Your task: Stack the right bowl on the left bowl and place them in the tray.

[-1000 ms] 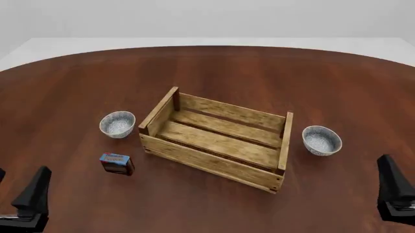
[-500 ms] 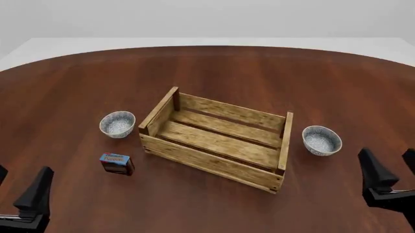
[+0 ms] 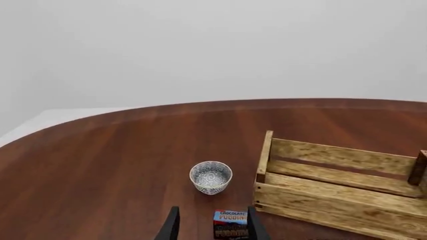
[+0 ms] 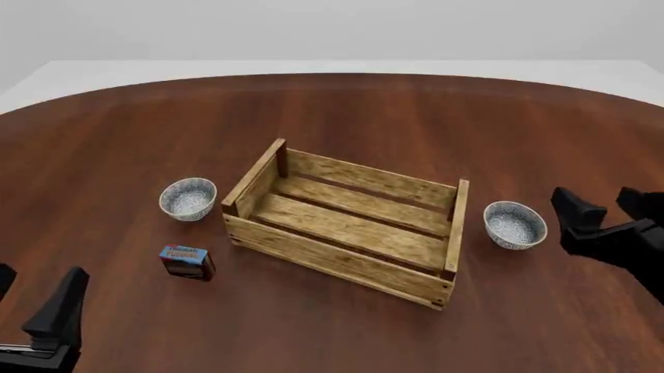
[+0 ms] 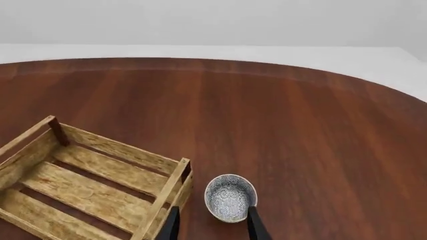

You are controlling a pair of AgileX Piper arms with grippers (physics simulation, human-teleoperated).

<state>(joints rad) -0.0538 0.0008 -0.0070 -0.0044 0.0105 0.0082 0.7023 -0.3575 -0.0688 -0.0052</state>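
Note:
The right bowl (image 4: 515, 224), white with a blue-grey pattern, stands upright on the table just right of the tray (image 4: 332, 252), a light-wood slatted crate. The matching left bowl (image 4: 188, 198) stands just left of the tray. My right gripper (image 4: 596, 200) is open and empty, right of the right bowl and apart from it. In the right wrist view the bowl (image 5: 230, 197) lies just beyond the open gripper (image 5: 213, 227), beside the tray (image 5: 120, 150). My left gripper (image 4: 36, 278) is open and empty at the near left. The left wrist view shows the left bowl (image 3: 211, 177), the tray (image 3: 333, 200) and the gripper (image 3: 212, 231).
A small blue-and-red pudding box (image 4: 186, 262) stands on the table in front of the left bowl, between it and my left gripper; it also shows in the left wrist view (image 3: 231, 224). The brown table (image 4: 332, 116) stretches far beyond the tray.
My right gripper has moved forward from the near right edge to a spot beside the right bowl. The left gripper, the bowls and the tray have not moved.

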